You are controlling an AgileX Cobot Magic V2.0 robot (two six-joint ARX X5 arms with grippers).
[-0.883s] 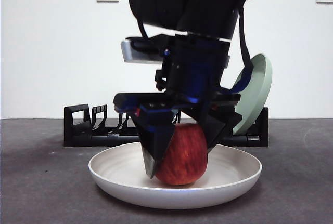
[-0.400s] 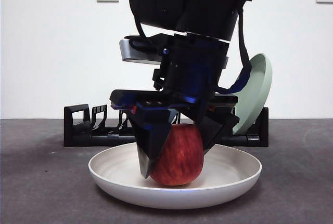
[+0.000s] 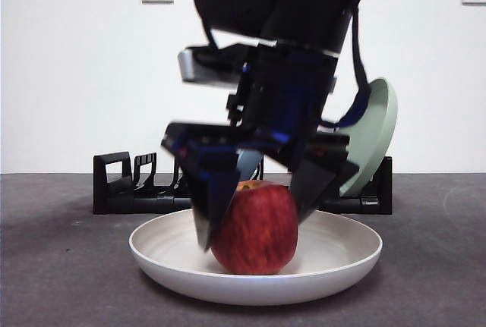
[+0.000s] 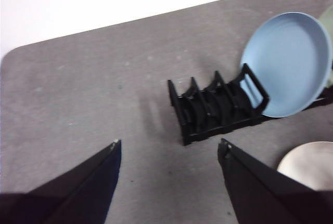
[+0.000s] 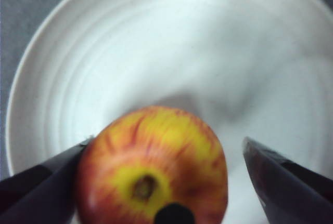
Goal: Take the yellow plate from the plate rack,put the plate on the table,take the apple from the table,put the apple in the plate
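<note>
1. Apple (image 3: 254,228) is sitting upright inside the yellow plate (image 3: 159,255), lower centre of the front view; plate is resting flat on the table (image 3: 61,281).
2. Right gripper (image 3: 254,217) is hanging over the apple with jaws spread: one jaw is at the apple's side, contact unclear, while the other is standing clear of it in the right wrist view, so nothing is being gripped.
3. Judgement: the last step, the release, is in hand; next move is calling for a straight lift so the jaws are not nudging the fruit or the plate rim.
4. Left gripper (image 4: 169,154) is waiting with jaws open and empty over bare table.
5. Plate rack (image 3: 121,187) is standing behind the plate, mid-frame, carrying a green plate (image 3: 376,133) at right; a blue plate (image 4: 286,60) is showing in the left wrist view's upper right.
6. Nothing is blocking an upward retreat.
</note>
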